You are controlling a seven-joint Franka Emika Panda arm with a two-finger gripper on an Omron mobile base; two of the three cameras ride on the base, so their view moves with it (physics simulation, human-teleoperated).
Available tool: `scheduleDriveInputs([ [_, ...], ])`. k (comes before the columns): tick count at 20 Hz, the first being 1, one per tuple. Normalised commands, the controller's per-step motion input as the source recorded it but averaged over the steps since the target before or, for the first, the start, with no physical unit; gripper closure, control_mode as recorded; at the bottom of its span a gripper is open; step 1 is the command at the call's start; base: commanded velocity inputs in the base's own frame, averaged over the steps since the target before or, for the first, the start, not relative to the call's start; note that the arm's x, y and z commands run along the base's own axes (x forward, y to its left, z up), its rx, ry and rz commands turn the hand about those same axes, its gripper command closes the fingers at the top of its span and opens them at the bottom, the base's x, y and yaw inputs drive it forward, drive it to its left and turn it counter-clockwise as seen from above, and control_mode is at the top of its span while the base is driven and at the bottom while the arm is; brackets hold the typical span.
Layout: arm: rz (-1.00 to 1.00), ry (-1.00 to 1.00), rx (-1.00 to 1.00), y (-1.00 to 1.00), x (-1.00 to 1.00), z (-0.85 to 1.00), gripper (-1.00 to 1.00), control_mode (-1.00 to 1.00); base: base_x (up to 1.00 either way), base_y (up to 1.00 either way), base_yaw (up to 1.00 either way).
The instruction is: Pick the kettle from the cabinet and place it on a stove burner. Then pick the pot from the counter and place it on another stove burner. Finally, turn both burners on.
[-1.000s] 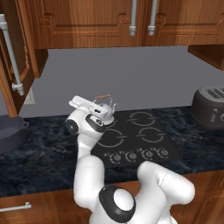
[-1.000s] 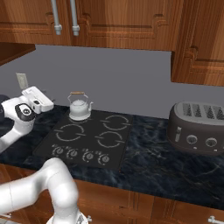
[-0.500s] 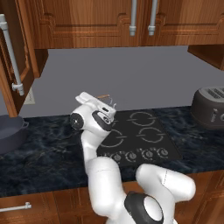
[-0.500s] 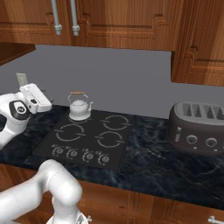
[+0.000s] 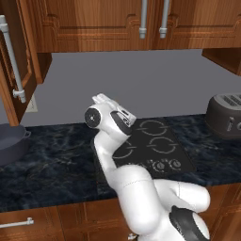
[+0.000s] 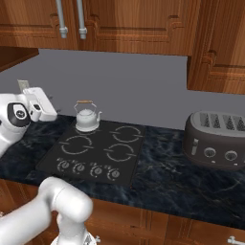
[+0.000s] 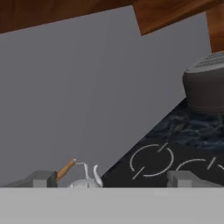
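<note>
Swinging right since earlier, my gripper (image 7: 111, 180) hangs wide open and empty; kettle (image 6: 86, 116) sits on a rear burner (image 6: 86, 127), black counter (image 6: 167, 172) around.

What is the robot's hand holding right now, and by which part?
Nothing. The hand is open and empty, with the kettle standing free on a back burner of the stove.
</note>
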Motion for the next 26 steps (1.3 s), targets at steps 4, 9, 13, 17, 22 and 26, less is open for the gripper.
scheduleDriveInputs([
  [4,0.00,0.04,0.07,-0.28,-0.40,0.17,-1.00,-1.00,0.00,0.00,0.00],
  [9,0.00,0.00,0.07,-0.21,-0.57,0.21,-1.00,-1.00,0.00,0.00,0.00],
  [13,-0.01,0.00,0.05,-0.11,-0.59,0.34,-1.00,-1.00,0.00,0.00,0.00],
  [17,-0.03,0.01,0.04,-0.10,-0.57,0.40,-1.00,-1.00,0.00,0.00,0.00],
  [22,-0.03,0.04,0.04,-0.06,-0.58,0.30,-1.00,-1.00,0.00,0.00,0.00],
  [26,-0.02,0.04,0.01,-0.02,-0.55,0.07,-1.00,-1.00,0.00,0.00,0.00],
])
